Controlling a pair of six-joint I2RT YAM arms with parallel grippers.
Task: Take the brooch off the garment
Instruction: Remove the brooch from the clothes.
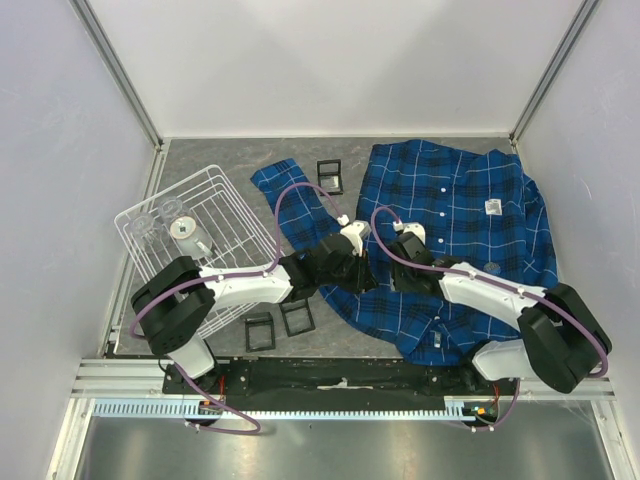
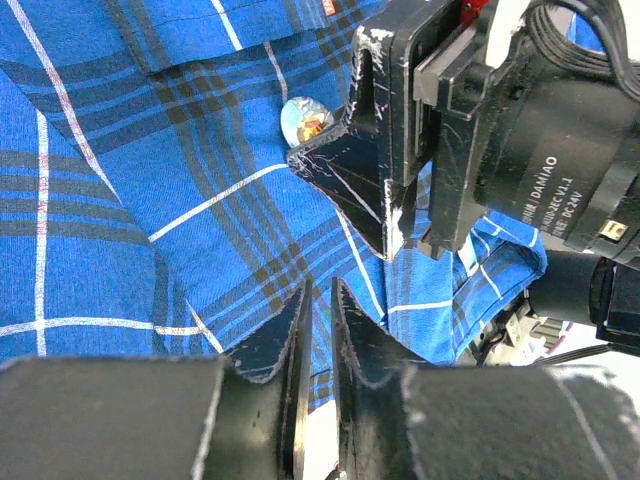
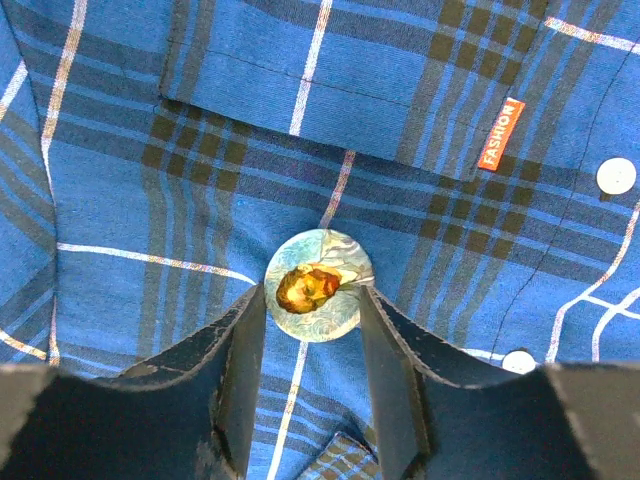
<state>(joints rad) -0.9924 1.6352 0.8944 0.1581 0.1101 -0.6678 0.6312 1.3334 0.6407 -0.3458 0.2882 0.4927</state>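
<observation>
The garment (image 1: 450, 200), a bright blue plaid shirt, lies spread over the right half of the grey table. A round brooch (image 3: 319, 286) with a yellow-brown picture sits on the garment (image 3: 150, 200) just below a pocket flap. My right gripper (image 3: 312, 295) is shut on it, one finger against each side of its rim. In the left wrist view the brooch (image 2: 305, 120) peeks out beside a right finger (image 2: 350, 170). My left gripper (image 2: 320, 295) is nearly closed and empty above the cloth (image 2: 150, 200) just short of the brooch. From above, both grippers (image 1: 345, 268) (image 1: 392, 268) nearly meet and hide the brooch.
A white wire basket (image 1: 195, 235) stands at the left with small items in it. Black square frames lie at the back (image 1: 330, 177) and in front (image 1: 260, 332) (image 1: 297, 317). An orange label (image 3: 500, 133) and white buttons (image 3: 615, 175) mark the shirt.
</observation>
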